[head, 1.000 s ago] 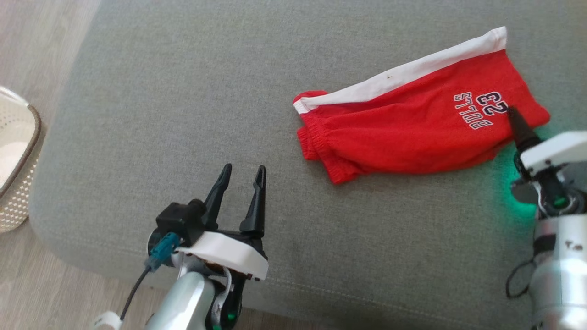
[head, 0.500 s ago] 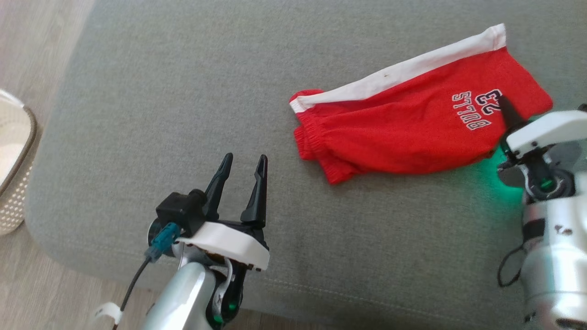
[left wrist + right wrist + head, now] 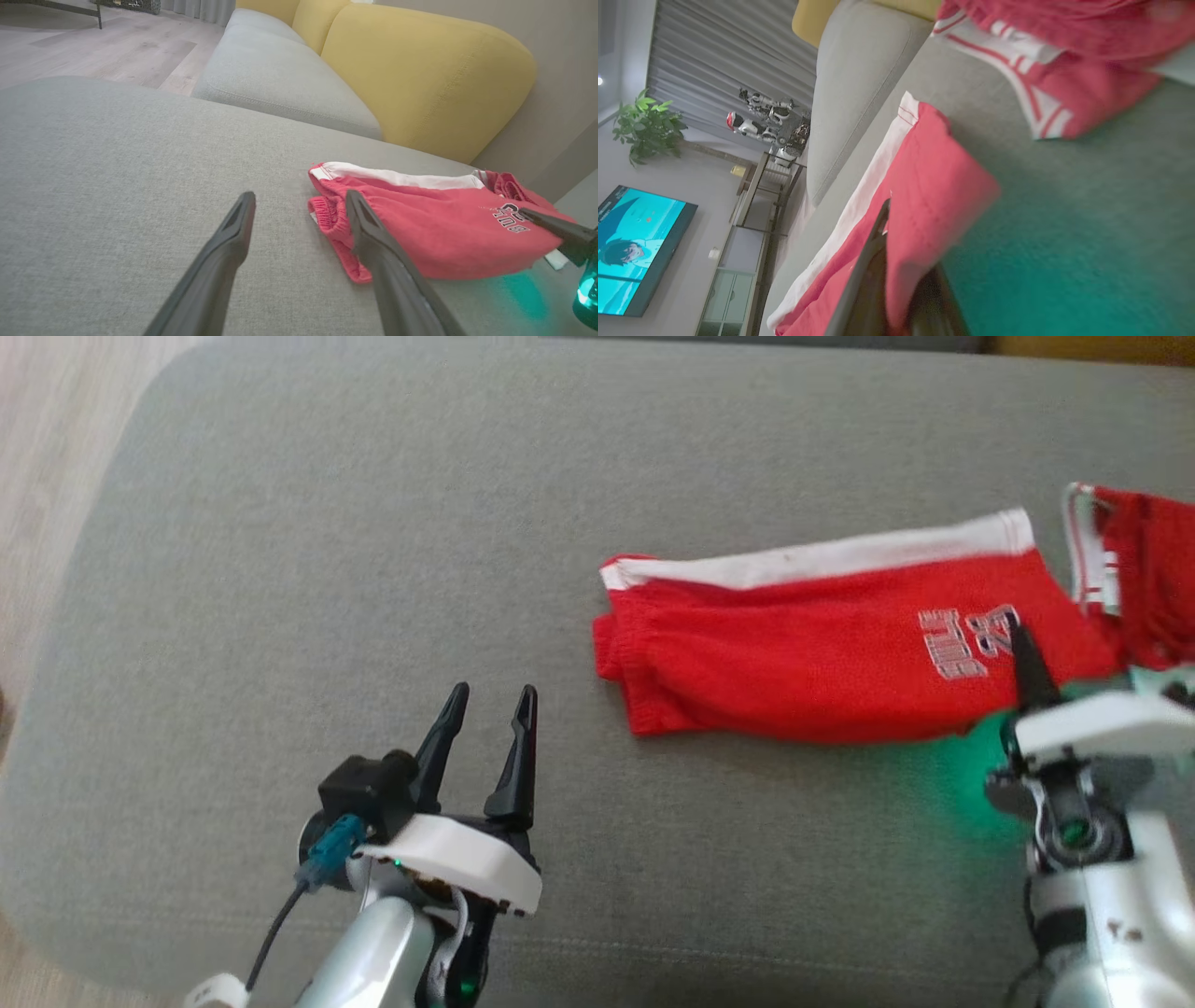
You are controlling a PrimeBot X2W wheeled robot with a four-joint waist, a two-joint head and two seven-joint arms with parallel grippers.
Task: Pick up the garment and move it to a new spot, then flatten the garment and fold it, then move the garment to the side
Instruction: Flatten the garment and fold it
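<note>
Shorts (image 3: 822,663), red with a white side stripe, lie on the right half of the grey seat cushion (image 3: 327,569), waistband toward the middle. My right gripper (image 3: 1016,639) is pinched shut on their leg end beside the printed lettering. The right wrist view shows red cloth caught between my two fingers (image 3: 864,280), a detail the head view leaves unclear. That wrist view also takes in a television (image 3: 635,252) and a plant (image 3: 647,123), and the left wrist view shows yellow back cushions (image 3: 420,70) behind the seat. My left gripper (image 3: 490,714) hangs spread and empty near the front edge, well apart from the waistband. Since a second ago my head camera has shifted, and a second red garment (image 3: 1144,569) has come in at the right, just beyond the shorts. Bare cushion runs wide to the left, ending at a rounded corner with wood floor (image 3: 47,429) beyond.
</note>
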